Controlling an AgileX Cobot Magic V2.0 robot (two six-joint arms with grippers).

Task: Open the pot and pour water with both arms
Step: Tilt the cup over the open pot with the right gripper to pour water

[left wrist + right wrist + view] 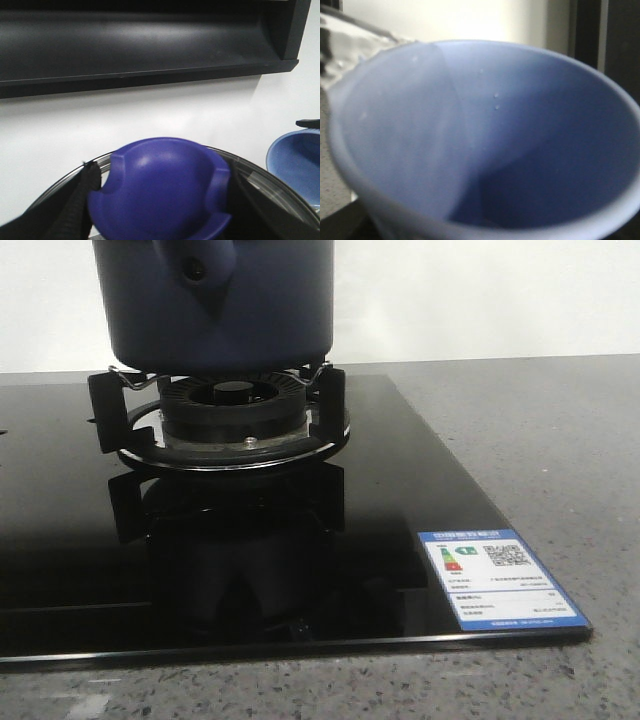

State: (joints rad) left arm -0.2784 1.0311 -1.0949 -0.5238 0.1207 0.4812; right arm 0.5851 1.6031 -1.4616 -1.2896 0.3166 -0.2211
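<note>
One dark navy-blue pot [215, 300] sits on the black prongs of a gas burner [232, 410], which is built into a glossy black glass cooktop [420, 490] set in a speckled grey counter [540, 420]. Only the lower part of the pot shows in the front view; its rounded handle stub with a small hole faces the viewer. A blue and white energy label [498, 578] is stuck on the near right corner of the glass. No arm appears in that front view. From the left wrist camera, the left gripper [160, 200] has its dark fingers [80, 200] on either side of a rounded purple-blue knob [160, 185], closed against it, with the curved edge of a glass lid [270, 185] showing behind the knob. A white wall and a dark overhead hood [140, 40] lie beyond. A pale blue cup [297, 165] stands at the edge of that same view. The right wrist camera is filled by the inside of this pale blue cup [485, 135], seen blurred and very close. The right gripper itself is hidden, so I cannot tell whether it is wide, narrow or holding the cup.
</note>
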